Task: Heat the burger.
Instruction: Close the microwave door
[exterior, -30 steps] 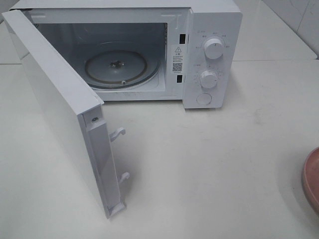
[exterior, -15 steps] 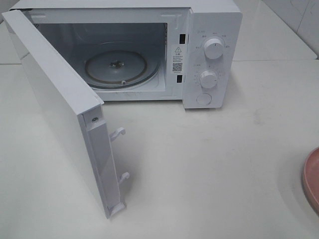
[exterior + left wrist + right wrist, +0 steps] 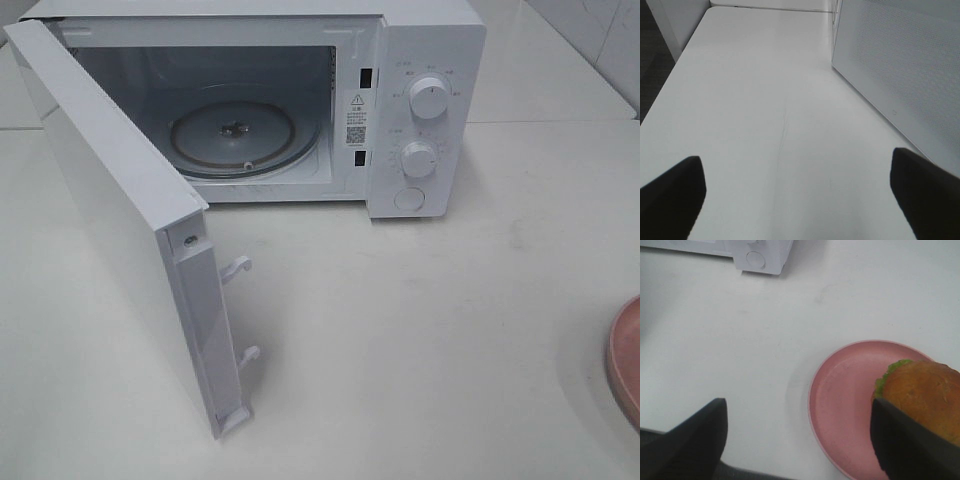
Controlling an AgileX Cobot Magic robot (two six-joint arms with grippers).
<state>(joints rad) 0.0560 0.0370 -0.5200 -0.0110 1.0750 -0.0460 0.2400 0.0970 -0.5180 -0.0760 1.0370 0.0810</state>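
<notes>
The burger (image 3: pixel 922 390), with its golden-brown bun and a frill of green lettuce, sits on a round pink plate (image 3: pixel 840 390) in the right wrist view. My right gripper (image 3: pixel 797 437) hangs open above the table beside the plate. One dark finger (image 3: pixel 910 440) overlaps the burger's near side and the other finger (image 3: pixel 687 440) is over bare table. My left gripper (image 3: pixel 800 200) is open and holds nothing, low over the white table beside the microwave door (image 3: pixel 910 75). Neither gripper shows in the exterior high view, where only the plate's edge (image 3: pixel 628 360) appears at the far right.
The white microwave (image 3: pixel 425 110) stands at the back with its door (image 3: pixel 130 220) swung wide open toward the front left. Its glass turntable (image 3: pixel 235 135) is bare. The microwave's lower corner (image 3: pixel 760 257) shows beyond the plate in the right wrist view.
</notes>
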